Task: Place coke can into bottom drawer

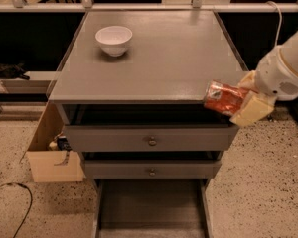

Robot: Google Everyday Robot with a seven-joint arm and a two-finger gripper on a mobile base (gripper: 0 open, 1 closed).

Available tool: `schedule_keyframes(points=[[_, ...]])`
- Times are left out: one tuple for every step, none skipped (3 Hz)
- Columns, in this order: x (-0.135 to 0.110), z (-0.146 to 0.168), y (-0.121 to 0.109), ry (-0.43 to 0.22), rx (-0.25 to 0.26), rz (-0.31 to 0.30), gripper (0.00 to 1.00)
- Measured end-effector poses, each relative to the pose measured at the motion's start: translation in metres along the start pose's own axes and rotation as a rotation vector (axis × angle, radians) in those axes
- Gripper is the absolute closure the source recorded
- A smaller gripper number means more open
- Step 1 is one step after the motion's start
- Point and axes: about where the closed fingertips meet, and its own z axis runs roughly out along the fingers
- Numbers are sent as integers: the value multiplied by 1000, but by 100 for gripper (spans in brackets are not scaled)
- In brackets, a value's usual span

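Beside the cabinet top [154, 58], our gripper [239, 103] clamped the coke can [221, 97] off the corner, presumably clearing it for the bottom drawer [150, 209].

I am working in what looks like a robotics test lab, not a home. My cream-fingered gripper [241, 99] is hanging at the front right corner of a plain grey three-drawer cabinet [154, 63], clamped around the dented red-orange coke can [222, 97]. Below the gripper, a speckled terrazzo floor [263, 182] is spreading out bare and institutional. Far to its left, an open brown cardboard box [52, 165] is sitting against the cabinet, with a loose black cable [12, 185] trailing beyond. Behind the gripper, pale metal framing rails [49, 7] are running across, and a white cord [279, 19] is hanging just above it.
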Motion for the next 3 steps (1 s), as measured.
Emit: schedule_keyframes(points=[[20, -1, 43, 4, -12, 30, 100], [28, 6, 56, 18, -34, 42, 100], [28, 6, 56, 18, -34, 42, 100]])
